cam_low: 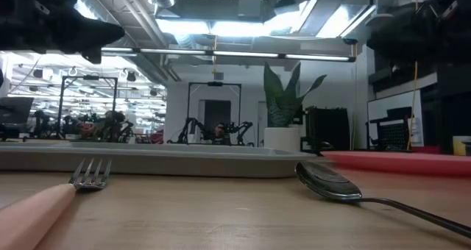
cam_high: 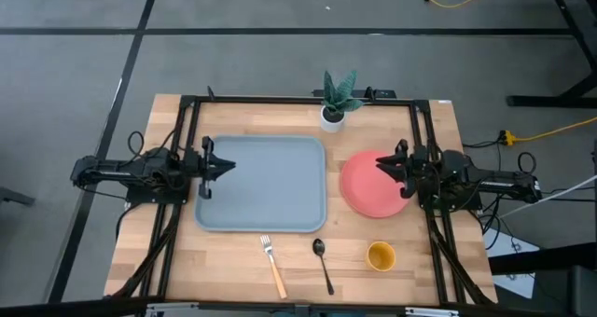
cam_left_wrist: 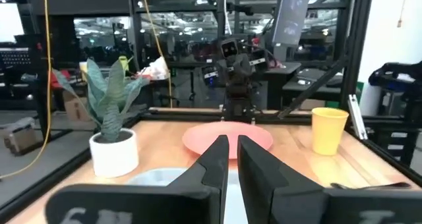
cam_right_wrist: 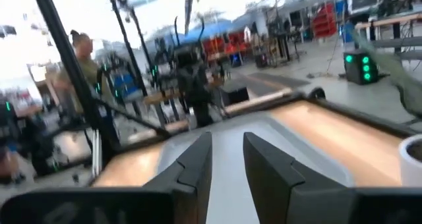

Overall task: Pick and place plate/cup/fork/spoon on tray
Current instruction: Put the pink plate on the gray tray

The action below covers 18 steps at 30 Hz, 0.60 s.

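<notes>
The grey-blue tray (cam_high: 261, 183) lies at the table's middle left. The coral plate (cam_high: 371, 186) lies flat on the wood to its right. The yellow cup (cam_high: 381, 255) stands upright near the front right. The fork (cam_high: 272, 266) and the dark spoon (cam_high: 323, 264) lie on the wood in front of the tray. My left gripper (cam_high: 228, 165) hangs above the tray's left end, its fingers (cam_left_wrist: 217, 159) close together and empty. My right gripper (cam_high: 380, 162) hangs above the plate, slightly open and empty (cam_right_wrist: 227, 158).
A white pot with a green plant (cam_high: 334, 104) stands at the far edge, behind the tray's right corner. Black frame rails (cam_high: 187, 196) run along both sides of the table. A person (cam_right_wrist: 82, 59) stands in the room beyond the table's left side.
</notes>
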Each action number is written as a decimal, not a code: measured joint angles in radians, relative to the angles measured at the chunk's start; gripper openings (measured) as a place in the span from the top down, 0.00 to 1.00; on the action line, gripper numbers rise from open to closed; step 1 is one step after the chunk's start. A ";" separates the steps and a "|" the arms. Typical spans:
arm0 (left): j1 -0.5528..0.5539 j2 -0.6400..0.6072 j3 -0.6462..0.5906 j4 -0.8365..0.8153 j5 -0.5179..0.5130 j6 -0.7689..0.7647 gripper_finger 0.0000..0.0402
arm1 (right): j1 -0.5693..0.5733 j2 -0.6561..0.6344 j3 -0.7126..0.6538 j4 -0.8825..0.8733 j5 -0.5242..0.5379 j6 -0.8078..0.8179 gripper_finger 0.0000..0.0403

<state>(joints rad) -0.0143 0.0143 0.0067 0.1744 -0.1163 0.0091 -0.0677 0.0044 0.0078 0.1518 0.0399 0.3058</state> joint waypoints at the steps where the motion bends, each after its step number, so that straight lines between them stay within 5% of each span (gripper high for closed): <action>1: 0.000 0.000 0.000 0.000 0.009 -0.001 0.93 | 0.000 0.000 0.000 0.034 -0.004 0.004 0.77; 8: 0.000 0.000 0.000 0.045 0.036 0.000 0.93 | 0.000 0.010 0.000 0.366 -0.219 -0.106 0.77; 18: 0.000 0.021 0.000 0.046 0.036 -0.008 0.93 | 0.000 0.200 0.040 0.327 -0.246 -0.115 0.77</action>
<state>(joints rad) -0.0143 0.0351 0.0067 0.2201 -0.0802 0.0013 -0.0681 0.2042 0.0479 0.4788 -0.2057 0.1913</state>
